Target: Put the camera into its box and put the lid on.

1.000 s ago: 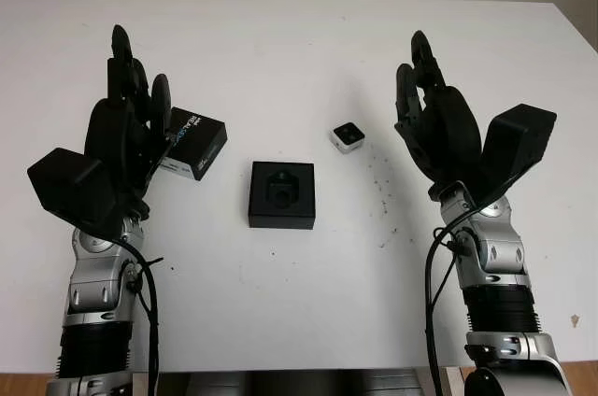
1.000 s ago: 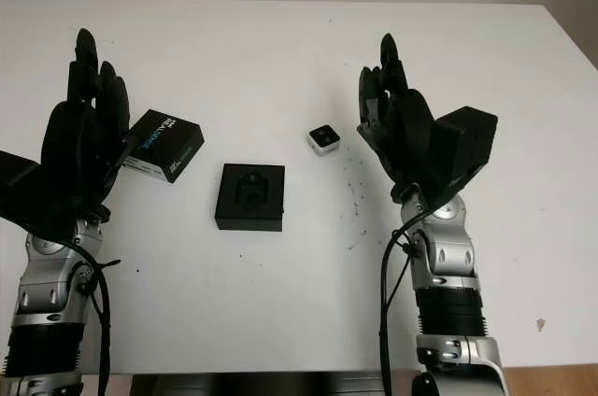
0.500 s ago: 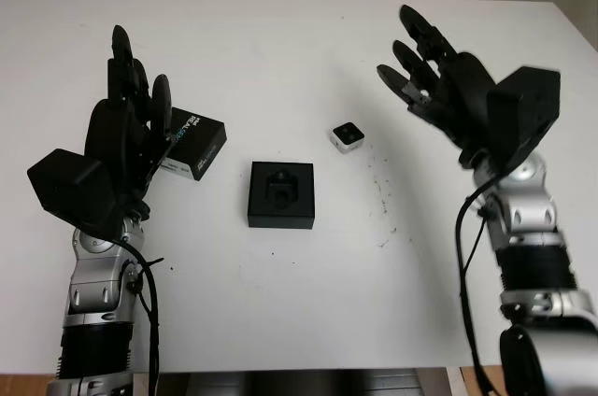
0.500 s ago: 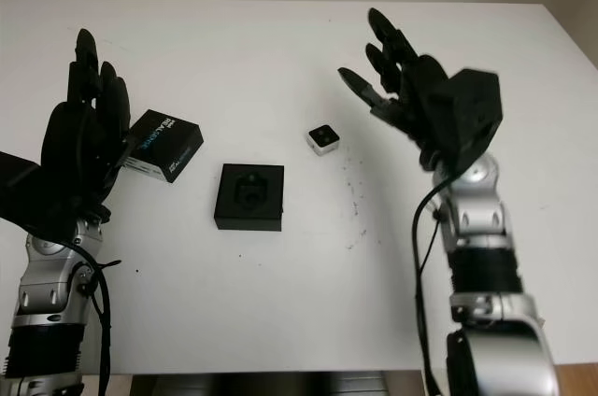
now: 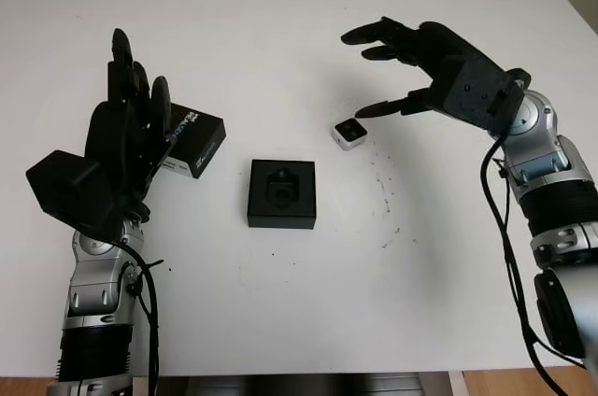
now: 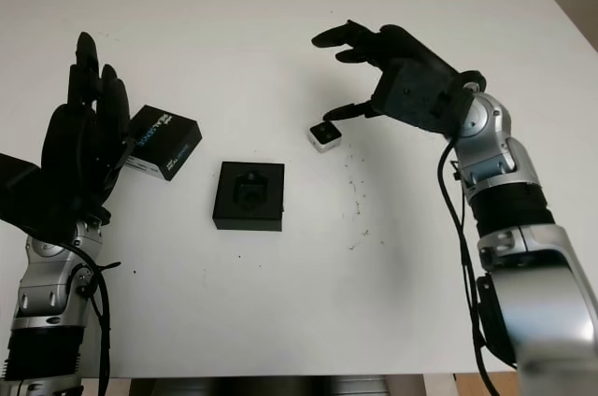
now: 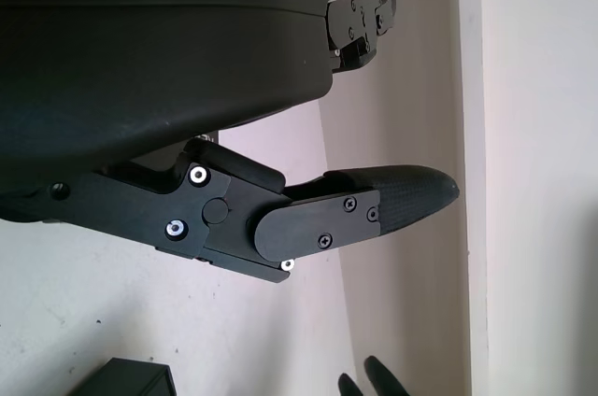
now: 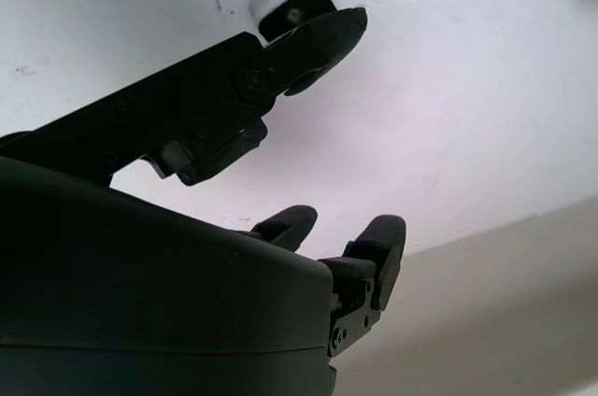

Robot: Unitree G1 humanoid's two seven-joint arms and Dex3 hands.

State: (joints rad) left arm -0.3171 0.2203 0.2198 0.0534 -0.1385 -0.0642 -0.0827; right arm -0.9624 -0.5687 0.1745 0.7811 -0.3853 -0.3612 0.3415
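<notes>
White desk (image 5: 280, 303). Black box (image 5: 281, 193) at centre, open, foam insert showing. Lid (image 5: 192, 141) left of box, beside open left hand (image 5: 126, 130). Small camera (image 5: 348, 134) right of box. Right hand (image 5: 430, 64) open, over camera, thumb tip close above it.

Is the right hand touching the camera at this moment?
No. In the left eye view the right hand is open above the camera, its thumb tip just beside it; in the right wrist view the thumb overlaps the camera, but is held above it.
</notes>
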